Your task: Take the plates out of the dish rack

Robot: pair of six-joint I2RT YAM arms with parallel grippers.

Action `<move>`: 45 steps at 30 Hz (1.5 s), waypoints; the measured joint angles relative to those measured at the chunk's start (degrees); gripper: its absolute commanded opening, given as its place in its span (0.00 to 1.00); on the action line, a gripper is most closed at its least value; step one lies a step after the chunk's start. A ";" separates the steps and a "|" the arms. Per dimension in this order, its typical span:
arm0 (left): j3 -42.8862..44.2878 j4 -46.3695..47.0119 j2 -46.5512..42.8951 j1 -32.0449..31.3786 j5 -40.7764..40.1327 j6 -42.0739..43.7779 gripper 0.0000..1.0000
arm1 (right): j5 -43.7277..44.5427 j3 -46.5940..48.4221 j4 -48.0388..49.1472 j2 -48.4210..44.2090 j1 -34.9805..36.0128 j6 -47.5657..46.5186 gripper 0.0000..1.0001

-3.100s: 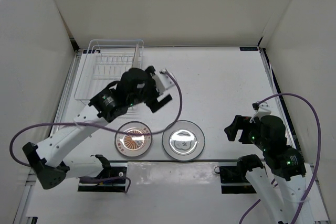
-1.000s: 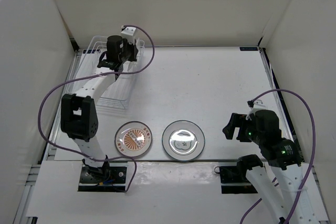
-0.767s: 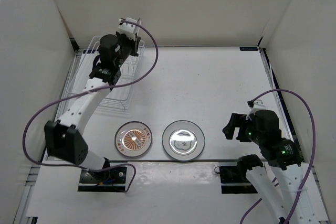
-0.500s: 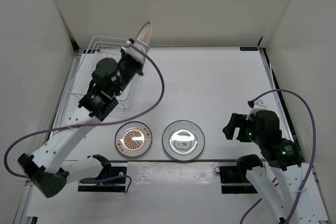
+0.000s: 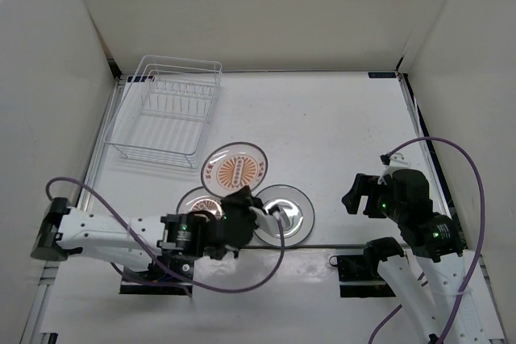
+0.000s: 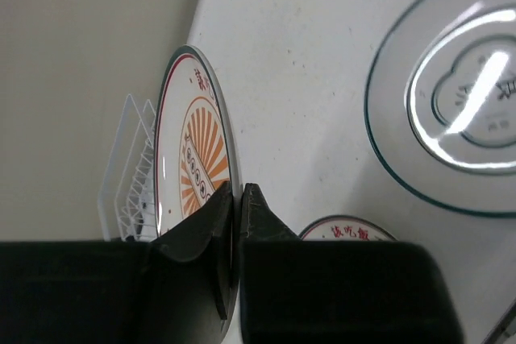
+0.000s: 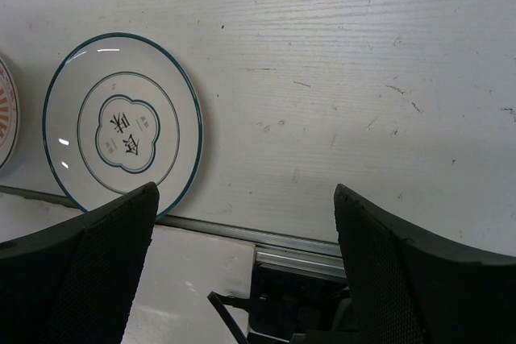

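Observation:
The white wire dish rack (image 5: 165, 110) stands at the back left with no plates in its slots. My left gripper (image 5: 240, 197) is shut on the near rim of an orange sunburst plate (image 5: 235, 168), held above the table in front of the rack. In the left wrist view the jaws (image 6: 236, 199) pinch that plate (image 6: 193, 155) by its edge. A second sunburst plate (image 5: 196, 201) lies partly under the left arm. A white plate with a teal rim (image 5: 289, 213) lies beside it. My right gripper (image 5: 367, 195) hangs open at the right, holding nothing.
The right wrist view shows the teal-rimmed plate (image 7: 121, 126) near the table's metal front edge (image 7: 266, 241), and a sliver of sunburst plate (image 7: 5, 110) at the left border. White walls enclose the table. A purple cable (image 5: 250, 275) loops by the left arm.
The left arm lifted the sunburst plate out of the rack and swung it toward the near side, above the two lying plates. The right arm has not moved.

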 measured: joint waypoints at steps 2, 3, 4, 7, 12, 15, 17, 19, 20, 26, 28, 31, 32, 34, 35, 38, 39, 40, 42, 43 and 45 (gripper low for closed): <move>-2.16 -0.52 3.06 -4.48 -4.59 -1.40 0.00 | 0.00 0.00 0.04 0.00 0.00 0.00 0.90; -2.97 -1.73 4.46 -5.75 -6.34 -2.99 0.00 | 0.00 0.00 0.04 0.00 0.00 0.00 0.90; -3.48 -3.96 5.73 -6.60 -7.54 -5.79 0.00 | 0.00 0.00 0.04 0.00 0.00 0.00 0.90; -3.78 -10.91 8.20 -7.34 -9.88 -15.45 0.00 | 0.00 0.00 0.07 0.00 0.00 0.00 0.90; -5.88 -18.91 10.23 -7.48 -12.04 -28.74 0.00 | 0.00 -0.02 0.09 -0.04 0.00 0.02 0.90; -7.56 -22.93 11.89 -6.67 -11.93 -34.73 0.00 | 0.00 -0.02 0.09 -0.17 0.00 0.02 0.90; -8.35 -25.38 12.74 -6.01 -11.47 -38.86 0.00 | 0.02 -0.02 0.09 -0.33 0.00 0.02 0.90; -8.50 -28.33 13.75 -5.51 -10.99 -43.80 0.00 | 0.02 -0.02 0.11 -0.42 0.00 0.02 0.90; -8.52 -29.46 14.36 -5.42 -10.56 -46.12 0.00 | 0.02 -0.02 0.11 -0.42 0.00 0.02 0.90; -8.35 -32.87 22.01 -5.86 -8.85 -56.46 0.06 | 0.02 -0.02 0.13 -0.42 0.00 0.02 0.90; -7.78 -33.53 25.14 -5.86 -8.68 -59.01 0.07 | 0.02 -0.02 0.13 -0.42 0.00 0.02 0.90; -6.82 -34.45 29.03 -5.81 -8.35 -62.38 0.14 | 0.00 -0.02 0.15 -0.42 0.00 0.02 0.90; -6.78 -34.64 29.77 -5.81 -8.26 -63.21 0.15 | 0.02 -0.02 0.15 -0.42 0.00 0.02 0.90; -6.78 -35.01 30.56 -5.75 -7.98 -64.65 0.25 | 0.02 -0.02 0.15 -0.42 0.00 0.02 0.90; -6.78 -35.15 30.64 -5.73 -8.00 -65.07 0.31 | 0.02 -0.02 0.15 -0.42 0.00 0.02 0.90; -6.75 -34.75 30.58 -5.73 -7.74 -65.35 0.56 | 0.02 -0.02 0.15 -0.42 0.00 0.02 0.90; -6.75 -34.32 30.53 -5.70 -7.63 -65.11 0.62 | 0.02 -0.02 0.15 -0.42 0.00 0.02 0.90; -6.75 -33.83 30.45 -5.68 -7.50 -64.83 0.71 | 0.02 -0.02 0.15 -0.42 0.00 0.02 0.90; -6.73 -32.79 30.25 -5.66 -7.19 -64.41 0.76 | 0.00 -0.02 0.15 -0.42 0.00 0.02 0.90; -6.69 -32.41 30.10 -5.66 -6.95 -64.17 0.80 | 0.00 -0.02 0.15 -0.42 0.00 0.02 0.90; -6.19 -32.15 29.99 -5.60 -6.78 -63.43 0.85 | 0.00 -0.02 0.17 -0.42 0.00 0.02 0.90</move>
